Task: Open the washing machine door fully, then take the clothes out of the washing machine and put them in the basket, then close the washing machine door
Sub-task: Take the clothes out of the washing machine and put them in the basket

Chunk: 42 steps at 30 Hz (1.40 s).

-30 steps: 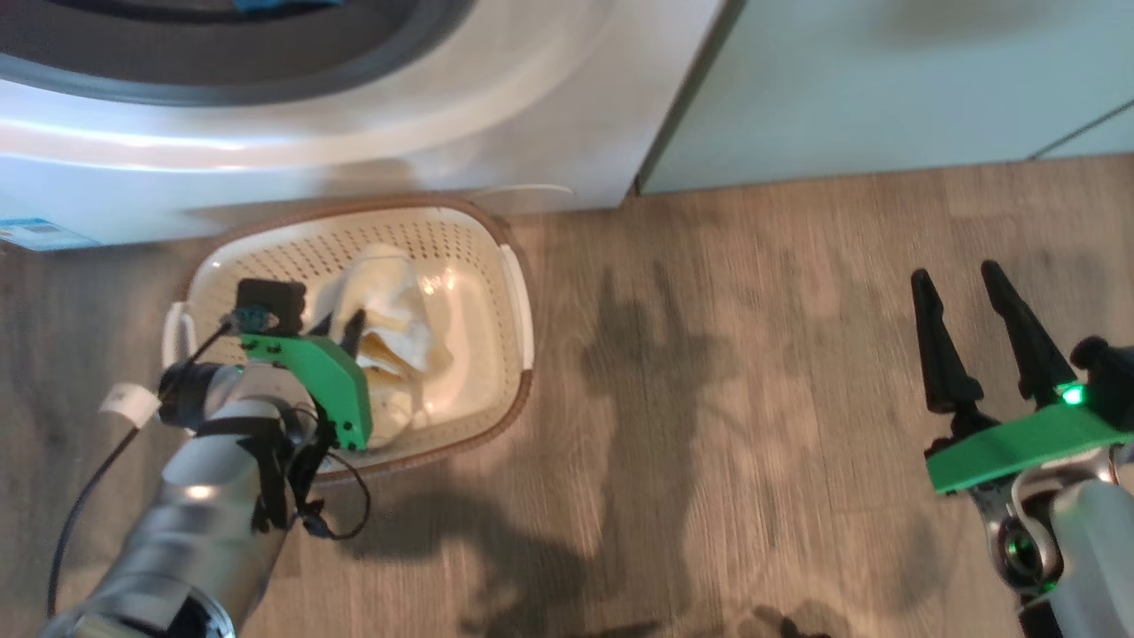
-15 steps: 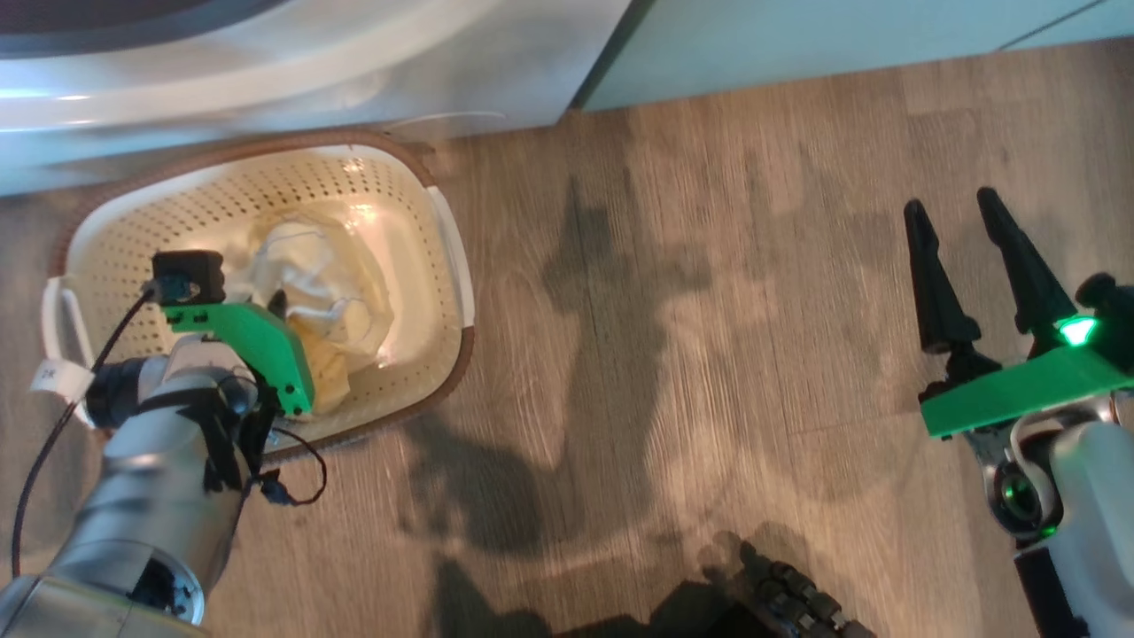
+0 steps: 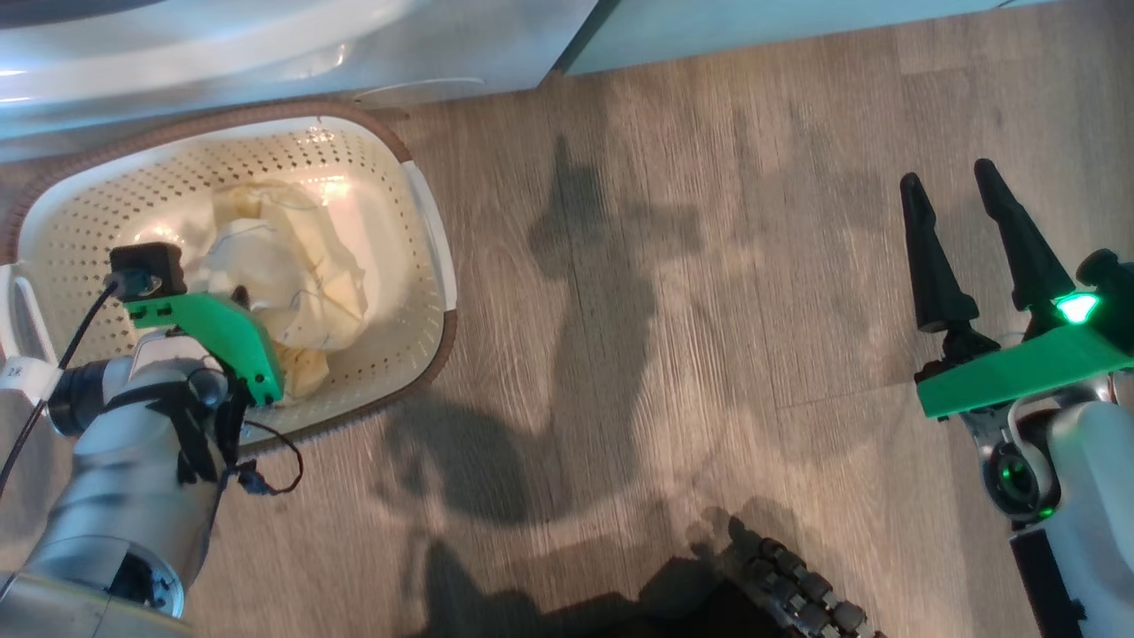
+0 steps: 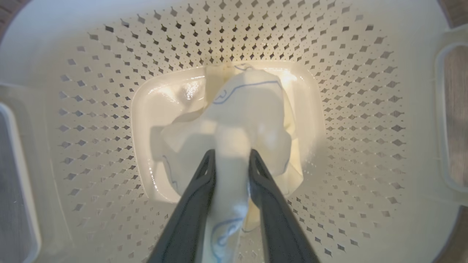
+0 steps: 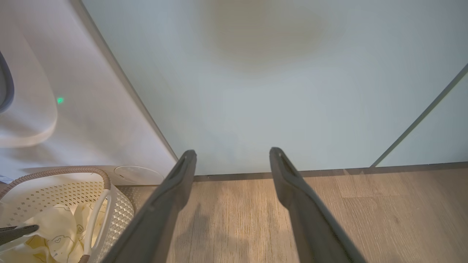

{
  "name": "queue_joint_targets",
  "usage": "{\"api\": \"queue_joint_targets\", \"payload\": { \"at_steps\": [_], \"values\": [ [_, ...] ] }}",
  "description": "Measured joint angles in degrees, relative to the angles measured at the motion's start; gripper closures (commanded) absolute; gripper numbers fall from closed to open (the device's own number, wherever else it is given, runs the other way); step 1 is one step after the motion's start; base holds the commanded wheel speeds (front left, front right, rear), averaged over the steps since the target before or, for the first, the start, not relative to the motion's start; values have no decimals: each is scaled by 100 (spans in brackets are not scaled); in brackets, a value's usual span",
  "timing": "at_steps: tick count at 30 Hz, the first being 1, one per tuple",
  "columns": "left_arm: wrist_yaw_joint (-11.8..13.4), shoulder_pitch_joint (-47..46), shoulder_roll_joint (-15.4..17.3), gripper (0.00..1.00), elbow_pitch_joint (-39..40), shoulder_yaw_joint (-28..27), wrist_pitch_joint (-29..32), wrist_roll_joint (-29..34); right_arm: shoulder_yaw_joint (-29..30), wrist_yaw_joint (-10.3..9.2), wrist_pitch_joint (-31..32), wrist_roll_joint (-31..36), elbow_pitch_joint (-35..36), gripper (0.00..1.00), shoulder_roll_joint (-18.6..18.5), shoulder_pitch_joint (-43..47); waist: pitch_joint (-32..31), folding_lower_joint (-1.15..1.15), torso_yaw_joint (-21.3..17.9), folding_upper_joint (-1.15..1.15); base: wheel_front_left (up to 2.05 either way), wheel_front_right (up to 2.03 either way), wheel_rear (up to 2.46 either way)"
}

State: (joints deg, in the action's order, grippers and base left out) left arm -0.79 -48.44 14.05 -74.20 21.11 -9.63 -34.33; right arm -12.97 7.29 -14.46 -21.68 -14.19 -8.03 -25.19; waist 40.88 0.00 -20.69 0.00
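In the head view the basket [image 3: 89, 213] sat on the wood floor [image 3: 664, 310] at about ten o'clock. Its far rim was close to the white front of the washing machine [image 3: 266, 53], which ran across eleven to twelve o'clock. Inside the basket lay the clothes [image 3: 283, 266], a crumpled cream-yellow heap with thin blue lines. In the left wrist view the heap was piled on the glossy basket floor and leaned toward the wall at twelve o'clock. The left gripper [image 4: 232, 153] pointed down into the basket over the heap. Its jaws stood partly apart with a strip of the cloth running up between them and filling the gap. I could not tell whether they pinched it. The right gripper [image 3: 946, 175] hung at three o'clock, well apart from the basket, above bare floor. Its jaws were wide and empty, facing the pale green cabinet [image 3: 753, 22].
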Motion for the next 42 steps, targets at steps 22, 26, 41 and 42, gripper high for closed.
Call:
{"api": "queue_joint_targets", "payload": {
  "at_steps": [22,26,41,42],
  "values": [
    [-157,655,-40,0,1321,-543,-476,182,236,0,0,10,-100,0,-14,526,-1297,-1,428,0,0,0,0],
    [-214,1039,-53,0,1633,-750,-476,408,283,0,0,10,-138,0,-49,710,-1630,-1,524,0,0,0,0],
    [-318,2483,-347,0,3496,-2089,-477,1141,582,0,0,110,-134,0,-83,1491,-2825,-1,803,0,0,0,0],
    [-339,2582,-374,0,3612,-2157,-477,1181,604,0,0,110,-130,0,-83,1537,-2893,-1,822,0,0,0,0]
  ]
}}
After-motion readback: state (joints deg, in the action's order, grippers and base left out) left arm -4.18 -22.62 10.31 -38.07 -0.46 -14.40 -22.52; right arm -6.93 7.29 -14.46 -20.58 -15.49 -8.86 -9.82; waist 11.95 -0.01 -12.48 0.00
